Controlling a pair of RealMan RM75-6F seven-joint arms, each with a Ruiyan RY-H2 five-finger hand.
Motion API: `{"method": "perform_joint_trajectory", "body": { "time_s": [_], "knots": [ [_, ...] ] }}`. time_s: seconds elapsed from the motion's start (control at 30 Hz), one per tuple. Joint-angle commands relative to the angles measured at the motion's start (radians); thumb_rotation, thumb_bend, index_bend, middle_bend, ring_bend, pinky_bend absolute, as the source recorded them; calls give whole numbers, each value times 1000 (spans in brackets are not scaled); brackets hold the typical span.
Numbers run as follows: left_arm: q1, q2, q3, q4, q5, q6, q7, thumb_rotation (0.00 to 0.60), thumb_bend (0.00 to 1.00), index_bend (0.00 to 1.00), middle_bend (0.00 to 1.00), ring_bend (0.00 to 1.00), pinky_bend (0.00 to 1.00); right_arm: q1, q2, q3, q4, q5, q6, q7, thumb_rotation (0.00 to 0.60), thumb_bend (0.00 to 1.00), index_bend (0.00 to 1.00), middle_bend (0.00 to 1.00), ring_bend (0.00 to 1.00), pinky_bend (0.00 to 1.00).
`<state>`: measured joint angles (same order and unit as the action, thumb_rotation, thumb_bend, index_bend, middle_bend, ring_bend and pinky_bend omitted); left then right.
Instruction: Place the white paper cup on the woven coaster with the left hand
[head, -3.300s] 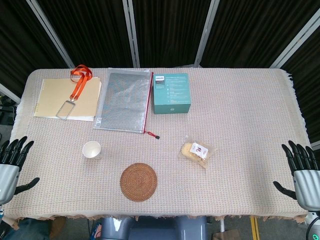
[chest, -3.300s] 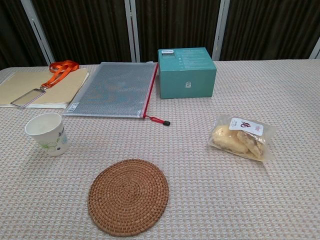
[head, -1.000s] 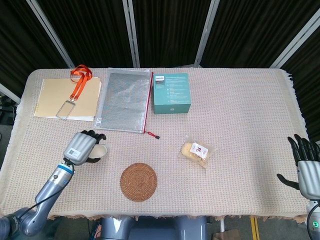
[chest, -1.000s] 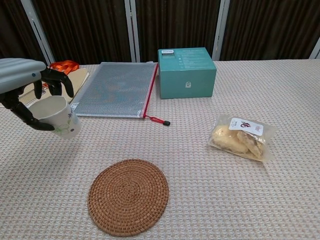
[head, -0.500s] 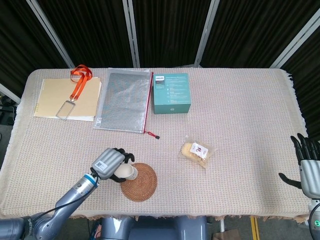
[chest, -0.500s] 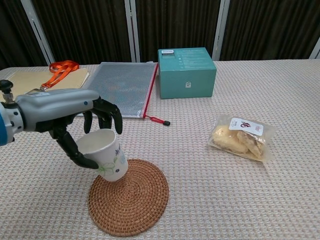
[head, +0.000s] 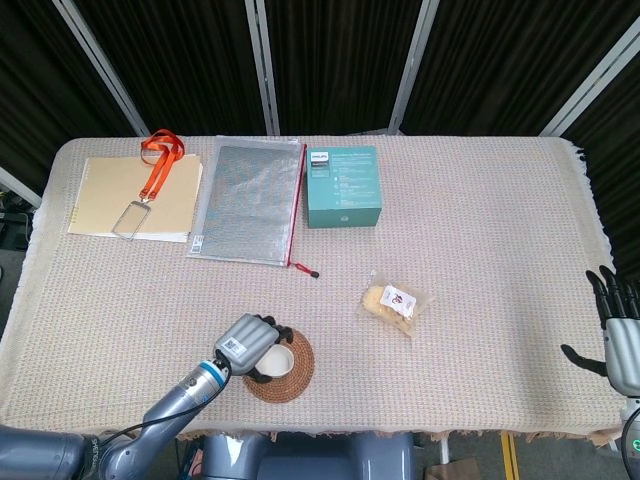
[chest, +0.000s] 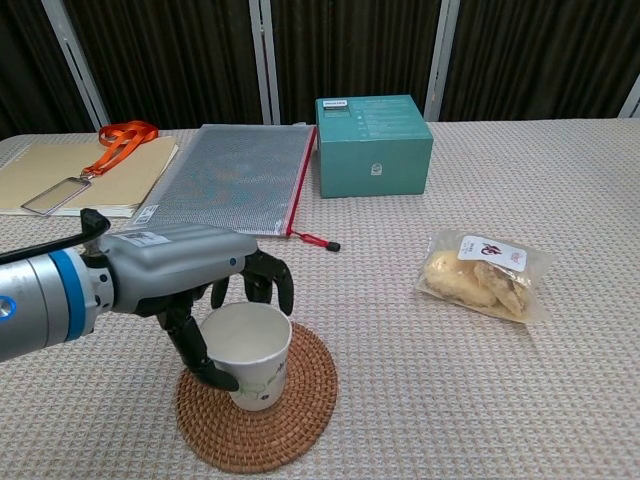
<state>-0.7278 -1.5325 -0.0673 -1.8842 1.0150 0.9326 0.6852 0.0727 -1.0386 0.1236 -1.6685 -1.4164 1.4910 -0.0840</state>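
Note:
The white paper cup (chest: 250, 358) (head: 278, 360) stands upright over the round woven coaster (chest: 300, 405) (head: 298, 377) near the table's front edge; whether its base touches the coaster I cannot tell. My left hand (chest: 190, 280) (head: 248, 345) grips the cup from the left, fingers curled around its rim and side. My right hand (head: 618, 330) hangs at the far right beyond the table edge, fingers spread and holding nothing; the chest view does not show it.
A teal box (head: 342, 186) and a mesh zip pouch (head: 248, 200) lie at the back middle. A tan folder (head: 135, 195) with an orange lanyard (head: 158, 165) lies at the back left. A bagged snack (head: 395, 302) sits right of the coaster.
My left hand has carried the cup rightward from the table left of the coaster to over its middle and lowered it. The right hand has barely moved.

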Motion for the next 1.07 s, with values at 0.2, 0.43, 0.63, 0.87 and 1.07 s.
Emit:
{"method": "perform_joint_trajectory", "body": {
  "time_s": [0.2, 0.43, 0.63, 0.87, 1.07],
  "knots": [
    [-2, 21, 30, -30, 48, 55, 37, 600, 0, 0, 0, 0, 150, -2, 3, -1, -4, -2, 4, 3, 600, 0, 0, 0, 0, 0],
    [41, 142, 26, -126, 125, 189, 48, 600, 0, 0, 0, 0, 9, -5, 4, -6, -11, -16, 13, 1, 600, 0, 0, 0, 0, 0],
    [178, 316, 33, -217, 233, 413, -39, 600, 0, 0, 0, 0, 0, -9, 11, -14, -25, -34, 20, 5, 600, 0, 0, 0, 0, 0],
    [373, 481, 120, -108, 395, 609, -302, 600, 0, 0, 0, 0, 0, -15, 25, -23, -41, -54, 28, 22, 600, 0, 0, 0, 0, 0],
    [460, 490, 154, 16, 429, 651, -449, 600, 0, 0, 0, 0, 0, -16, 29, -28, -48, -68, 31, 29, 600, 0, 0, 0, 0, 0]
  ]
}}
